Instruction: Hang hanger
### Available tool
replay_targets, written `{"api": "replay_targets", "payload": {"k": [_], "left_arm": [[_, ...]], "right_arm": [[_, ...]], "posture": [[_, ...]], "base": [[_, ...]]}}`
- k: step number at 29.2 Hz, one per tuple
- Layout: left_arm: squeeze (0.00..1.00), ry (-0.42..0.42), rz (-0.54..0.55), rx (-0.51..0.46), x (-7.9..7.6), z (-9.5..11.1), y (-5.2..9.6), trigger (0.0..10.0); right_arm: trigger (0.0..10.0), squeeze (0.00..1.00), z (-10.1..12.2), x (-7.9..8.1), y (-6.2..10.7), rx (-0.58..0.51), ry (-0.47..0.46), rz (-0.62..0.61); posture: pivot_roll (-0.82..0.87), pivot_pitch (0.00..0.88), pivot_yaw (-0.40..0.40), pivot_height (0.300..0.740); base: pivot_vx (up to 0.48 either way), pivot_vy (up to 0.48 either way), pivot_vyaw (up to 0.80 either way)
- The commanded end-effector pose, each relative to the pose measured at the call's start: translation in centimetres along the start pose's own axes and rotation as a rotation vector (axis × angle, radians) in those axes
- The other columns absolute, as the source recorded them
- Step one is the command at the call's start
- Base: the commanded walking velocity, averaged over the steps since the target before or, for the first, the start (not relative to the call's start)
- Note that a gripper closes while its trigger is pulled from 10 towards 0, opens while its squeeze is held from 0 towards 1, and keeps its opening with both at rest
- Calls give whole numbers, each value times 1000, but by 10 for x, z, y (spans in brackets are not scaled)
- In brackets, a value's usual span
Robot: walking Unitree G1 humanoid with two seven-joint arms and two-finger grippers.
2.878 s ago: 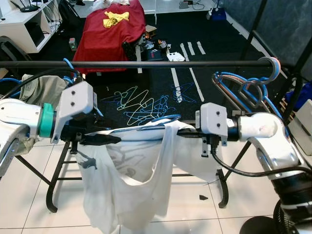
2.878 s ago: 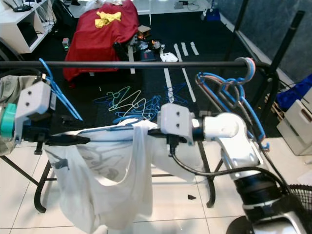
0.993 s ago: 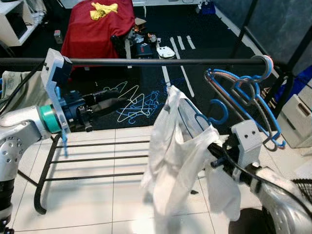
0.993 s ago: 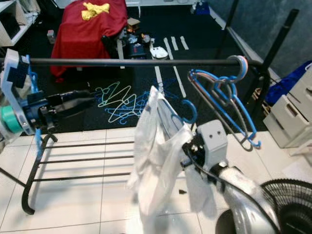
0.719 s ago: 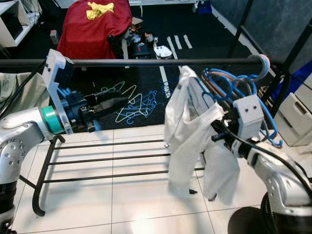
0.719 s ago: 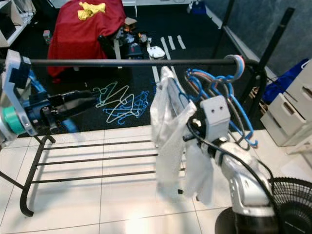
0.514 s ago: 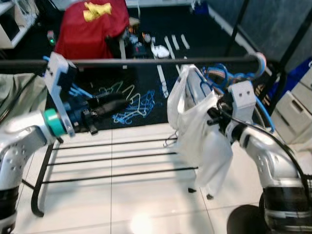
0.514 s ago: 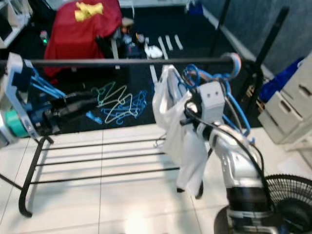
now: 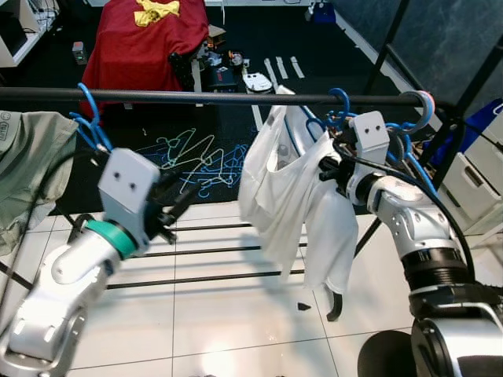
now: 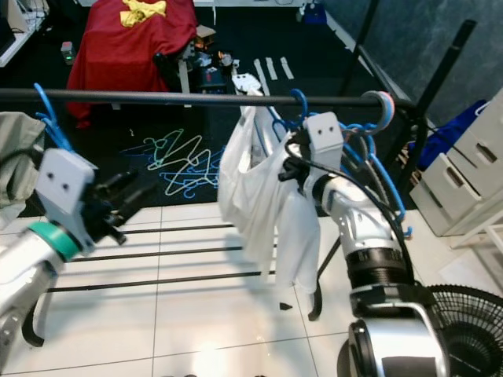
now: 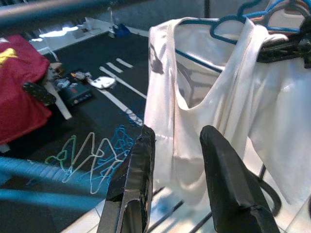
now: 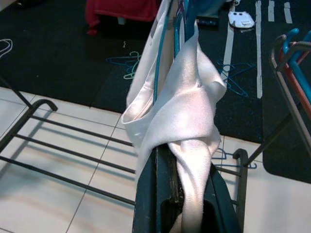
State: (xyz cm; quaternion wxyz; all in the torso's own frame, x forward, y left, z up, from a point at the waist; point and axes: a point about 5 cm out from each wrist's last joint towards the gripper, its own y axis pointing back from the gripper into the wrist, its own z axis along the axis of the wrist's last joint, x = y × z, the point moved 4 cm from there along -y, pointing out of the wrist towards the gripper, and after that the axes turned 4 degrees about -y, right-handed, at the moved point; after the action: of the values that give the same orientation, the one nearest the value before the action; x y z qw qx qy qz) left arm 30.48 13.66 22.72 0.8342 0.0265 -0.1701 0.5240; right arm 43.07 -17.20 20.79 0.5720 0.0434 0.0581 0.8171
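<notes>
A white tank top point(image 9: 287, 181) hangs on a blue hanger whose hook point(image 9: 340, 98) sits over the black rail point(image 9: 196, 96). Just below the rail, my right gripper point(image 9: 324, 166) is shut on the hanger's shoulder and the cloth bunched around it. The right wrist view has the white cloth point(image 12: 187, 92) wrapped between the closed fingers point(image 12: 146, 194). My left gripper point(image 9: 179, 203) is open and empty, low and to the left of the garment. In the left wrist view its spread fingers point(image 11: 136, 179) point at the tank top point(image 11: 194, 97), well short of it.
Several empty hangers point(image 9: 409, 133) crowd the rail's right end. A blue hanger point(image 9: 90, 118) with a grey-green garment point(image 9: 27, 165) hangs at the left. Loose hangers point(image 9: 189, 153) lie on the dark floor behind. The rack's low bars point(image 9: 212, 251) cross below. A fan point(image 10: 464, 330) stands at the right.
My right gripper has carried the hanger and tank top across to the rail, and the hook now sits over it. My left arm has dropped lower and drawn back. The camera shifted.
</notes>
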Motion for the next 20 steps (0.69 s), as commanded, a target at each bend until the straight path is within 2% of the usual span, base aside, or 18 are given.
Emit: {"api": "replay_targets", "payload": {"k": [1,7,8,9,10,11,16,18,19,20], "left_arm": [[0,6,-12,10,-7,-2,1,10000],[0,11,2,-10,-11,0,-3,10000],[0,6,6,-20,-12,1,-4,10000],[0,-1,12,-29,-15,2,-6,10000],[0,-1,12,-29,-15,2,-6,10000],[0,-9,12,-37,-17,2,-7,10000],[0,-14,6,-46,-22,3,-8,10000],[0,-14,3,-51,-25,4,-10,10000],[0,-10,-6,-74,-30,8,-16,10000],[0,-10,-6,-74,-30,8,-16,10000]], "right_arm": [[0,0,8,-2,-1,-27,19,2],[0,0,5,-4,-5,-7,11,7],[10000,0,1,-3,-6,2,45,5],[10000,314,-1,-1,-5,-5,74,1],[10000,314,-1,-1,-5,-5,74,1],[10000,1000,-2,-2,-4,-22,86,-13],[10000,1000,2,-1,-2,-71,93,-27],[10000,1000,4,4,1,-98,78,8],[10000,0,0,15,12,-115,21,92],[10000,0,0,15,12,-115,21,92]], "posture": [[7,92,33,740],[8,90,28,740],[7,90,30,740],[5,92,33,740],[5,92,33,740],[1,91,35,740],[-4,90,35,740],[-4,88,35,740],[1,89,28,740],[1,89,28,740]], "base": [[0,0,0],[0,0,0],[0,0,0],[0,0,0],[0,0,0],[0,0,0],[0,0,0],[0,0,0],[0,0,0],[0,0,0]]}}
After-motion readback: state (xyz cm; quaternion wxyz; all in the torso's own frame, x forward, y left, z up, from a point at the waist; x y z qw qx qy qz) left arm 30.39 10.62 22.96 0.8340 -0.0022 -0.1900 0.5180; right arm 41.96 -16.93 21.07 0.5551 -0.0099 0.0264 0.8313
